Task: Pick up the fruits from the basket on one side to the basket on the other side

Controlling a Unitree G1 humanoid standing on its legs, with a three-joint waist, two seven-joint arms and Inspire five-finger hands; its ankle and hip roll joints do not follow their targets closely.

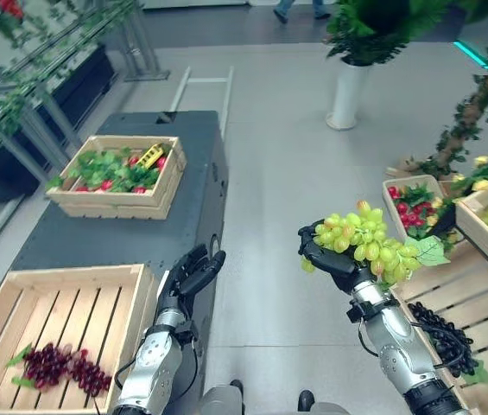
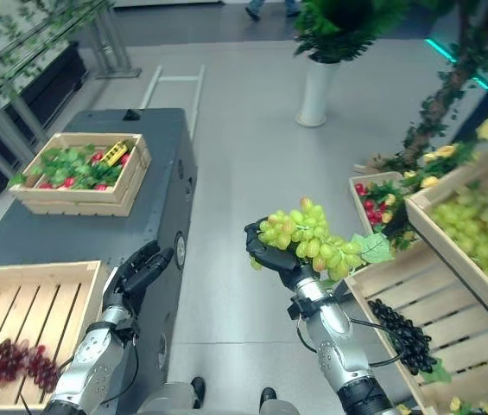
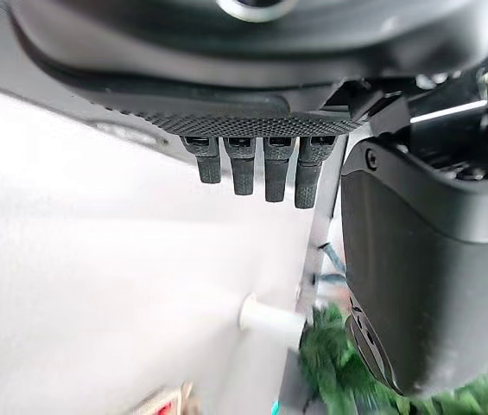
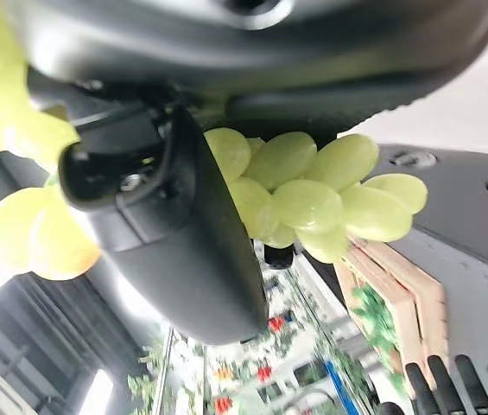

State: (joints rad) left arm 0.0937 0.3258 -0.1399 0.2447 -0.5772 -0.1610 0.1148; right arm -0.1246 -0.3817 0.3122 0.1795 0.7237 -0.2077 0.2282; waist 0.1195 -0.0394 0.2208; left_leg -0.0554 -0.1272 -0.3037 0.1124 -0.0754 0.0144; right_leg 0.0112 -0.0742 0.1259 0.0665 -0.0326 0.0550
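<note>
A bunch of green grapes [image 1: 371, 242] with a leaf hangs over the floor between the two sides, gripped by my right hand [image 1: 328, 258]; the right wrist view shows the grapes [image 4: 313, 186] against the palm. My left hand [image 1: 193, 272] is held with straight fingers [image 3: 265, 169] beside the near wooden crate [image 1: 62, 320], holding nothing. That crate sits on the dark table at my left and has a bunch of dark red grapes [image 1: 62, 367] in it. On my right, a wooden crate [image 2: 477, 233] holds more green grapes.
A far crate [image 1: 123, 177] on the dark table [image 1: 192, 216] holds leaves, red fruit and a yellow toy. Right-side slatted shelves carry black grapes [image 1: 440, 337], a crate of red fruit [image 1: 412, 212] and yellow flowers [image 1: 485, 169]. A potted plant in a white vase [image 1: 347, 91] stands beyond.
</note>
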